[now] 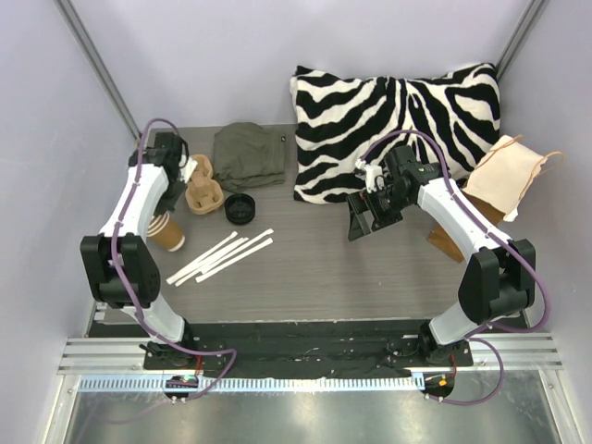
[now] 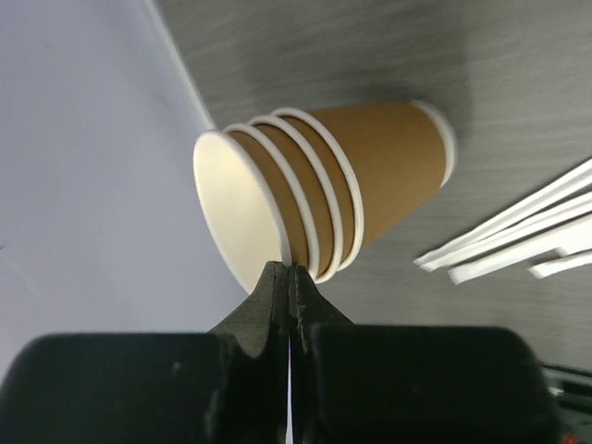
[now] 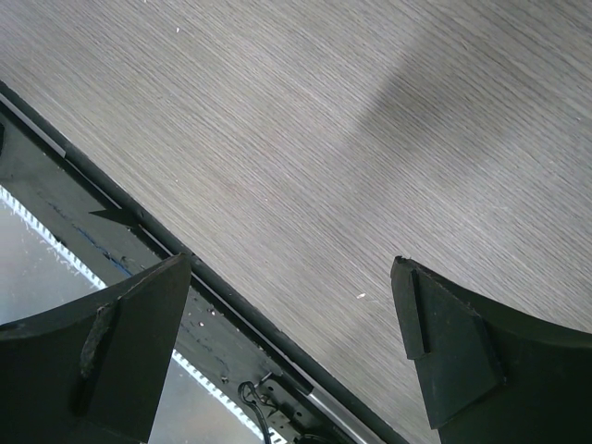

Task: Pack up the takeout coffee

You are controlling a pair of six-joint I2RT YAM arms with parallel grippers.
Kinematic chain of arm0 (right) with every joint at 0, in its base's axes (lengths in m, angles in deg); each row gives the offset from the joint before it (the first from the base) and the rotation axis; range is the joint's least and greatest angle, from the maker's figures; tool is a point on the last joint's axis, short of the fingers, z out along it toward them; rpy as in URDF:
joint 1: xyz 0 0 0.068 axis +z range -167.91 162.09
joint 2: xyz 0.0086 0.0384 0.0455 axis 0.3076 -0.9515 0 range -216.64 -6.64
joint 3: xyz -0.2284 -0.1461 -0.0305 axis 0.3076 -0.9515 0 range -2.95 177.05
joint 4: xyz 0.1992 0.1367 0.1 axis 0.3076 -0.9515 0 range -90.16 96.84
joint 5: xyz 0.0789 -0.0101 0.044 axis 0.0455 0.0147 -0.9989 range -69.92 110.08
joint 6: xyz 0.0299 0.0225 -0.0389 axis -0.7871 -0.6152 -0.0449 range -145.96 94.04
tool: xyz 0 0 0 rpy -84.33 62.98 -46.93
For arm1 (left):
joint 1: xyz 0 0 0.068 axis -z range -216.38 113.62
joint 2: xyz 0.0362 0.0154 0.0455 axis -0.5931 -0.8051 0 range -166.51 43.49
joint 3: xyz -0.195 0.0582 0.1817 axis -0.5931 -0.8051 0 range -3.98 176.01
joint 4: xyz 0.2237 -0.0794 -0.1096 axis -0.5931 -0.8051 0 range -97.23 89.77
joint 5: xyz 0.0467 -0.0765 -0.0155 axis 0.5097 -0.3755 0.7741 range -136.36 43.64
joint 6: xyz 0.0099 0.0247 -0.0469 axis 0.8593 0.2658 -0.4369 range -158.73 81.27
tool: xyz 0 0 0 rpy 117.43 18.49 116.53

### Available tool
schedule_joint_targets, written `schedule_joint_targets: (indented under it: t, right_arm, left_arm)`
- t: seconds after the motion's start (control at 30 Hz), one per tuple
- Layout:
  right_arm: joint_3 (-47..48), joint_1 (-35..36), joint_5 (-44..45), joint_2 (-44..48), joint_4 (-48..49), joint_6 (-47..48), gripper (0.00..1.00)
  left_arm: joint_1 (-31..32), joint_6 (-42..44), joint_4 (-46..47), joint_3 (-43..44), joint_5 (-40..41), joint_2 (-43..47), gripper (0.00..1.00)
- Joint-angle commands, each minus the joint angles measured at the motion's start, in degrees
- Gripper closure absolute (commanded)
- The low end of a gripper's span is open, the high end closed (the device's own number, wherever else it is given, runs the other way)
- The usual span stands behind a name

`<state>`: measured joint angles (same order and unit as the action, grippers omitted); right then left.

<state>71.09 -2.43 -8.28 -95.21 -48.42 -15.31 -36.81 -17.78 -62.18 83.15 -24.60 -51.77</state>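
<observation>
A nested stack of tan-brown paper coffee cups (image 1: 169, 231) with pale rims stands tilted at the table's left edge. In the left wrist view the stack (image 2: 370, 176) leans with its mouths toward the camera. My left gripper (image 2: 289, 270) is shut, pinching the wall and rim of the topmost cup (image 2: 231, 203). In the top view the left gripper (image 1: 171, 205) sits just above the stack. The tan pulp two-hole carrier (image 1: 202, 190) lies just right of it, with the black round lid (image 1: 240, 209) beside it. My right gripper (image 1: 365, 217) is open and empty over bare table (image 3: 277, 139).
Several white paper-wrapped sticks (image 1: 222, 256) lie right of the cups, also in the left wrist view (image 2: 518, 236). A green cloth (image 1: 250, 155) lies at the back. A zebra pillow (image 1: 398, 129) and a brown paper bag (image 1: 504, 180) fill the back right. The purple wall (image 2: 83, 185) stands close on the left.
</observation>
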Motion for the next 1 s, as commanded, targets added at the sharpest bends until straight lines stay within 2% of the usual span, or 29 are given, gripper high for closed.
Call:
schedule_joint_targets:
  t: [0.0,0.2,0.33,0.5,0.67,0.77,0.83,0.97]
  right_arm:
    - [2.1,-0.1,-1.7,1.2,1.5,-0.3,0.0]
    - [7.9,0.0,-5.9,-0.5,2.3,-1.5,0.0]
    - [9.6,0.8,-10.3,-1.3,10.7,-7.3,0.0]
    - [11.6,6.6,-12.7,-5.7,31.1,-20.8,0.0]
    - [13.4,13.8,-12.9,-13.5,54.8,-40.5,0.0]
    - [17.5,18.2,-12.7,-22.2,65.5,-51.1,0.0]
    - [19.4,21.1,-12.2,-25.8,69.6,-55.1,0.0]
    - [22.5,24.9,-9.4,-34.2,81.1,-69.8,0.0]
  left_arm:
    - [1.7,1.1,4.4,-2.1,5.1,1.3,1.0]
    - [1.7,1.7,-0.2,8.8,5.7,3.5,1.0]
    - [1.9,1.3,-1.2,6.4,4.2,4.6,1.0]
    - [2.0,-0.6,1.0,0.2,2.2,7.5,1.0]
    - [2.0,-2.7,3.0,-2.6,3.1,9.6,1.0]
    - [2.0,-4.5,2.9,-2.4,2.9,11.0,1.0]
    - [2.0,-5.2,2.5,-2.1,2.3,11.4,1.0]
    - [2.0,-6.4,2.1,-2.4,1.6,11.9,1.0]
